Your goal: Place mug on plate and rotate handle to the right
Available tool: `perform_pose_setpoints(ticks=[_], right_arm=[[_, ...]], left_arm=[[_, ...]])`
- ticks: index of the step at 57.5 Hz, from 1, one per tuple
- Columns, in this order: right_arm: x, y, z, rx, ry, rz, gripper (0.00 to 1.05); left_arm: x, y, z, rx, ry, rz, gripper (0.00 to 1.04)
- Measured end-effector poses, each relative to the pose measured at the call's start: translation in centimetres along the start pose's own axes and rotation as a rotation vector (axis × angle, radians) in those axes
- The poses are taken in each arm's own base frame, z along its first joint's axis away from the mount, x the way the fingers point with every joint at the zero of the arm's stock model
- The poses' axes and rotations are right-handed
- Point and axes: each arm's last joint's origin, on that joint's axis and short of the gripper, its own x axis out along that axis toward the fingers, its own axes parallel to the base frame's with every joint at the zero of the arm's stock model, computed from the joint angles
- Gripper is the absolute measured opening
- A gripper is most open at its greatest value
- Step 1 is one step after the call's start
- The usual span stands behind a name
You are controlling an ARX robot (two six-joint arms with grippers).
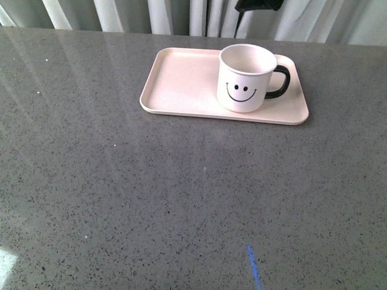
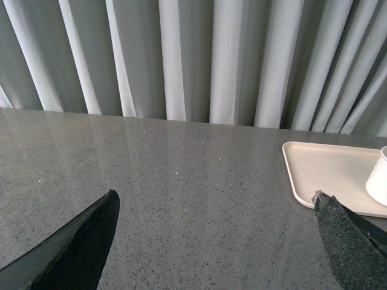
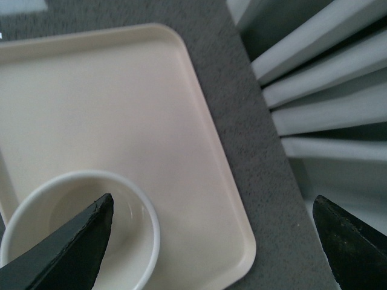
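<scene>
The cream-white mug (image 1: 247, 78) with the black smiley face stands upright on the right part of the pale pink plate (image 1: 181, 81). Its black handle (image 1: 279, 81) points right. Only my right gripper shows in the front view. In the left wrist view my left gripper (image 2: 214, 208) is open over bare table, with the plate (image 2: 326, 172) and a sliver of the mug (image 2: 380, 181) off to one side. In the right wrist view my right gripper (image 3: 211, 211) is open and empty above the plate (image 3: 109, 109), one finger over the mug's rim (image 3: 78, 229).
The grey speckled table (image 1: 151, 193) stretches wide in front of the plate. Pale curtains (image 1: 181, 15) hang behind the far edge. My right gripper (image 1: 257, 5) hangs at the top behind the mug. A short blue mark (image 1: 254, 266) lies near the front edge.
</scene>
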Motion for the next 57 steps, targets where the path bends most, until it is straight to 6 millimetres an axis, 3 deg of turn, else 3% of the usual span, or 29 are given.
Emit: perform_pose_setpoints(ticks=[13, 18, 21, 29, 44, 57], right_arm=[[-2.5, 0.0, 1.3, 0.094, -0.142, -0.104, 0.95], [-3.8, 1.4, -0.1, 0.398, -0.262, -0.578, 0.75], [-5.1, 3.3, -1.6, 0.564, -0.393, -0.655, 0.64], [-8.6, 7.2, -4.5, 0.699, -0.549, -0.689, 0.41], [-11.6, 13.4, -9.3, 0.76, -0.525, -0.656, 0.01], [-14.9, 17.4, -12.2, 0.765, -0.529, -0.643, 0.02]], left_arm=[[0.0, 0.0, 0.0, 0.0, 0.0, 0.0, 0.96], [0.0, 0.0, 0.0, 0.0, 0.0, 0.0, 0.96], [0.0, 0.0, 0.0, 0.0, 0.0, 0.0, 0.96], [0.0, 0.0, 0.0, 0.0, 0.0, 0.0, 0.96], [0.0, 0.0, 0.0, 0.0, 0.0, 0.0, 0.96], [0.0, 0.0, 0.0, 0.0, 0.0, 0.0, 0.96]])
